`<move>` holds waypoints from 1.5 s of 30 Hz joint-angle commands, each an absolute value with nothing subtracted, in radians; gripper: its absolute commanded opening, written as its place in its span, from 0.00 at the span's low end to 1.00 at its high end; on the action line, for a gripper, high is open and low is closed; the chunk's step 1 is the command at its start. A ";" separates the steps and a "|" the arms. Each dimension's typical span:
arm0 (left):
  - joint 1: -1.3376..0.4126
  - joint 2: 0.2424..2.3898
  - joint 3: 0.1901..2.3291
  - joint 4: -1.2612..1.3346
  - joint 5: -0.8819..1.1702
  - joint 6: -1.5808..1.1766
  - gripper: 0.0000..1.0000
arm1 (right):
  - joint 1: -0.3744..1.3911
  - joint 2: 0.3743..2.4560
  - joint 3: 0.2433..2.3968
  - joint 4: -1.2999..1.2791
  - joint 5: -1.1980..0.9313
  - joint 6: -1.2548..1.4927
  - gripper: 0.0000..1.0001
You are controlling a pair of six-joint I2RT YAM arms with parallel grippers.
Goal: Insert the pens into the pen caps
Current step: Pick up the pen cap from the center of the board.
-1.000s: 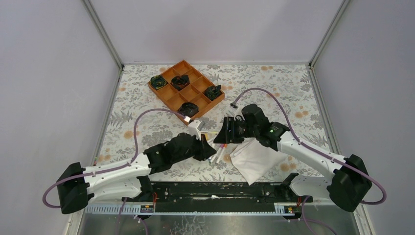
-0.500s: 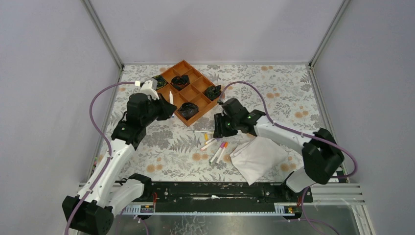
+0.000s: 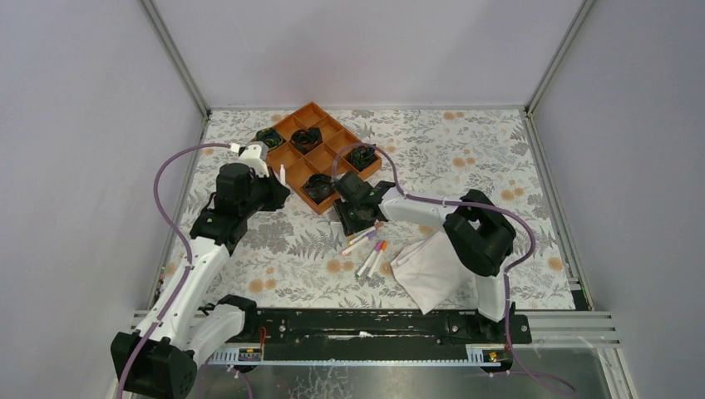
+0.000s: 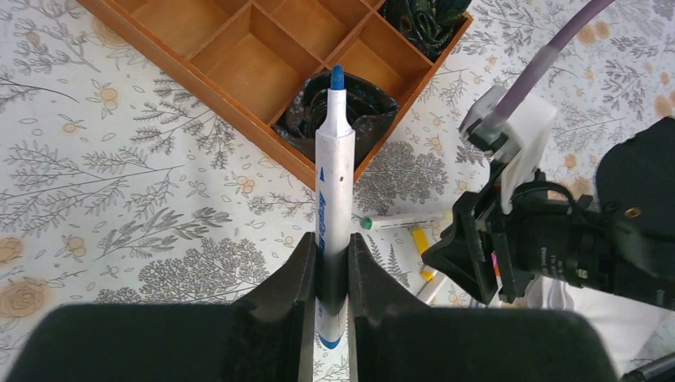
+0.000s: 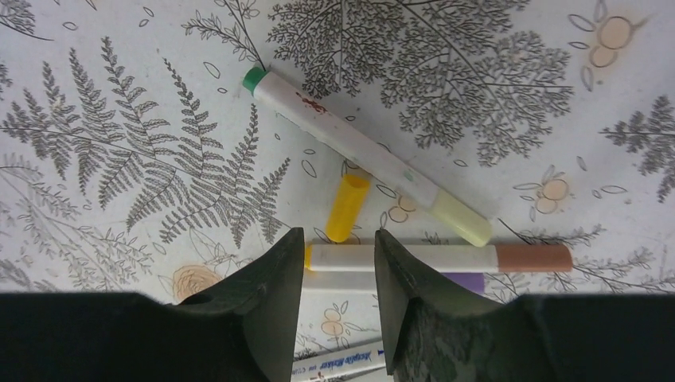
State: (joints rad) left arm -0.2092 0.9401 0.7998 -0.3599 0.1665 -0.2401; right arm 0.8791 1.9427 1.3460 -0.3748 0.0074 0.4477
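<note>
Left wrist view: the left hand (image 4: 333,247) is clamped tight on a blue-tipped pen (image 4: 334,171), its tip toward the orange tray (image 4: 239,72). The right hand (image 5: 338,239) (fingers parted, gripping nothing) hovers over loose pens (image 5: 358,155) on the surface (image 5: 103,119), a yellow cap (image 5: 347,208) just ahead of it.

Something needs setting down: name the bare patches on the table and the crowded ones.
Bare: far right of the table, between orange tray and right wall; near strip left of the pens. Crowded: around the pens, right gripper and white cloth.
</note>
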 commanded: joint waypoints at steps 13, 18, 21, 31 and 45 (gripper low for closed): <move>-0.205 0.908 0.789 -0.331 0.110 -0.198 0.00 | 0.928 2.053 1.448 -0.417 0.145 0.424 0.35; -0.204 0.900 0.784 -0.331 0.094 -0.196 0.00 | 0.946 2.069 1.445 -0.421 0.156 0.416 0.29; -0.205 0.895 0.786 -0.336 0.063 -0.192 0.00 | 0.966 2.079 1.438 -0.424 0.172 0.405 0.21; -0.202 0.848 0.784 -0.351 -0.021 -0.183 0.00 | 0.987 2.021 1.425 -0.416 0.067 0.371 0.00; -0.196 0.834 0.771 -0.360 -0.033 -0.183 0.00 | 1.012 1.704 1.234 -0.393 -0.156 0.291 0.00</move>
